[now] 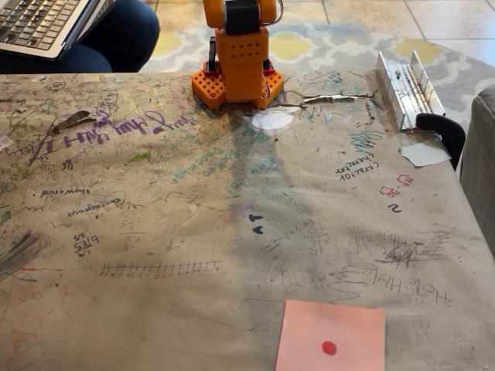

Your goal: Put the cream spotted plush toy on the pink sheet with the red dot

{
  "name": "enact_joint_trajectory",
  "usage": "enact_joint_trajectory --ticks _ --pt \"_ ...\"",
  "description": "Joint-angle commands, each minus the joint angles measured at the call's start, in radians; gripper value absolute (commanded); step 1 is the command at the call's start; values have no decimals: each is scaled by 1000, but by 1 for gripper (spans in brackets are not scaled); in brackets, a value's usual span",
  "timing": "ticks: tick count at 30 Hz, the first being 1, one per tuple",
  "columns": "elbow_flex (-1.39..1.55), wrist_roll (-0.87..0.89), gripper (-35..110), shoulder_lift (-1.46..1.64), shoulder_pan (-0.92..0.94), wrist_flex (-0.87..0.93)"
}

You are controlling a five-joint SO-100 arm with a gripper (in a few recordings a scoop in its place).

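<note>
The pink sheet with the red dot [330, 336] is lying flat at the bottom of the frame, right of centre, on the scribbled table [193, 232]. The orange arm's base [237, 73] is sitting at top centre, its upper part running out of frame, so I cannot tell how the claw is standing. A laptop [42, 25] is resting on a person's lap, upper left.

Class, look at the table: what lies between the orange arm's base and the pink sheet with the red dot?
In the fixed view, no object: just scribbled brown paper between the arm's base and the pink sheet.
</note>
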Motion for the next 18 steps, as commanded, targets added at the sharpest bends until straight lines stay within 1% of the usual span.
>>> enact_joint_trajectory --ticks 1,2,6,9,14,18 --pt "-236 -91 42 -591 51 -51" --pt "-112 -112 42 -546 63 -115" --pt "156 -164 42 -448 100 -204" --pt "376 -239 42 -356 106 -291" --pt "629 -345 40 -206 135 -353" --pt "862 -417 39 -8 147 -400"
